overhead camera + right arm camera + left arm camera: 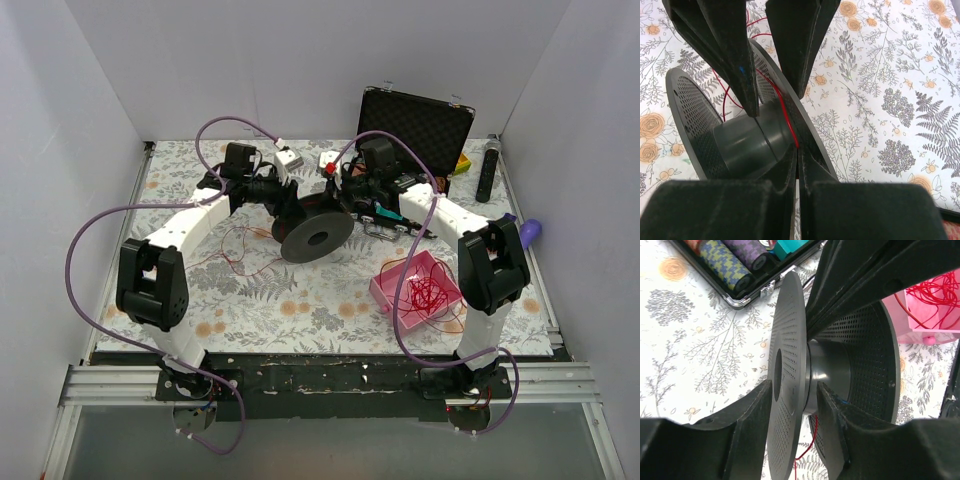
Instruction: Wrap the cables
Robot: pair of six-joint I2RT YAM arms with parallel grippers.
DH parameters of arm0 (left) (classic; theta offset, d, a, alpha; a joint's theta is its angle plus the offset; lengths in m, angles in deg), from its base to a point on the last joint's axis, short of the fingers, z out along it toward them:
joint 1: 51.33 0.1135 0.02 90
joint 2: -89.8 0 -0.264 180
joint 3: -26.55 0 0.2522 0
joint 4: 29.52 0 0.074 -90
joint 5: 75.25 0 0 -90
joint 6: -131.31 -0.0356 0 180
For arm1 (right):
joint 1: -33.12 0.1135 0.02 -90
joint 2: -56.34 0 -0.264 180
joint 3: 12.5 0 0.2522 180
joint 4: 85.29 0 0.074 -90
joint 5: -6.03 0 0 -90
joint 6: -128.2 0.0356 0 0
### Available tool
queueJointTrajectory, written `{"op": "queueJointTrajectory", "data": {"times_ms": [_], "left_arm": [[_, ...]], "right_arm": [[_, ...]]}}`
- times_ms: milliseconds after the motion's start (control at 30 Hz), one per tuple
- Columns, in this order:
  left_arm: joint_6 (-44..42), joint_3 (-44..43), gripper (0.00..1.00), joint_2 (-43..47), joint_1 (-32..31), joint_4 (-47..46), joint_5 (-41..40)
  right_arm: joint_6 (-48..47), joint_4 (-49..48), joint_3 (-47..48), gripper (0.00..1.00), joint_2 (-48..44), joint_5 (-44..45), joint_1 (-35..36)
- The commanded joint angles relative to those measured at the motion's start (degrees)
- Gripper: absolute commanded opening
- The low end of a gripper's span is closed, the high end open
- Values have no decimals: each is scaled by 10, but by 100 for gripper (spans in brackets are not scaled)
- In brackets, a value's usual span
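From the top, your spool (315, 230) is tilted up in the middle of the desk (300, 305), with an arm on each side. Your left end effector (296, 206) is at its top left. Your right end effector (341, 200) is at its top right. Most of the cables (425, 292) lie in a heap in the pink tray (385, 290) by the right arm. One red strand lies loose on the desk by the left arm.

From the left wrist, your left end effector (792, 387) has one finger on each side of the spool's (787, 340) near disc. It is not squeezing yet. The cables (935, 290) show red in the tray (920, 332) behind.

From the right wrist, your right end effector (797, 156) is pinched tight on a red strand. One of the cables (786, 116) runs across the middle of the spool, down to the pinch.
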Motion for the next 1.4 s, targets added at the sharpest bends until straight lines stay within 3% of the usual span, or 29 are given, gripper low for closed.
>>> {"op": "queueJointTrajectory", "data": {"times_ms": [0, 300, 433, 567, 667, 700, 800, 967, 1033, 1200, 1367], "left_arm": [[51, 26, 38, 63, -13, -40, -68], [18, 39, 37, 46, -23, -48, -83], [19, 40, 25, 47, -23, -50, -85], [18, 60, 0, 58, -23, -46, -76], [37, 66, 0, 68, -23, -46, -81], [46, 65, 0, 72, -23, -46, -86], [82, 61, 0, 93, -23, -52, -120], [114, 75, 0, 124, -23, -66, -196], [124, 76, 0, 129, -22, -65, -223], [167, 61, 0, 134, -21, -62, -256], [218, 15, 0, 138, -21, -60, -292]], "right_arm": [[-13, -23, 10, 1, 2, -22, 4], [-44, 25, 51, 1, 21, -15, 12], [-36, 15, 53, 1, 24, -6, 16], [-28, 10, 55, 1, 22, 9, 18], [6, -18, 52, 1, 15, 42, 18], [21, -25, 53, 6, 13, 51, 18], [44, -17, 67, 34, 4, 79, 18], [67, -2, 73, 54, -26, 113, 17], [73, -6, 64, 71, -46, 114, 15], [98, -44, 32, 80, -93, 100, 10], [130, -64, 9, 81, -142, 104, 9]]}}
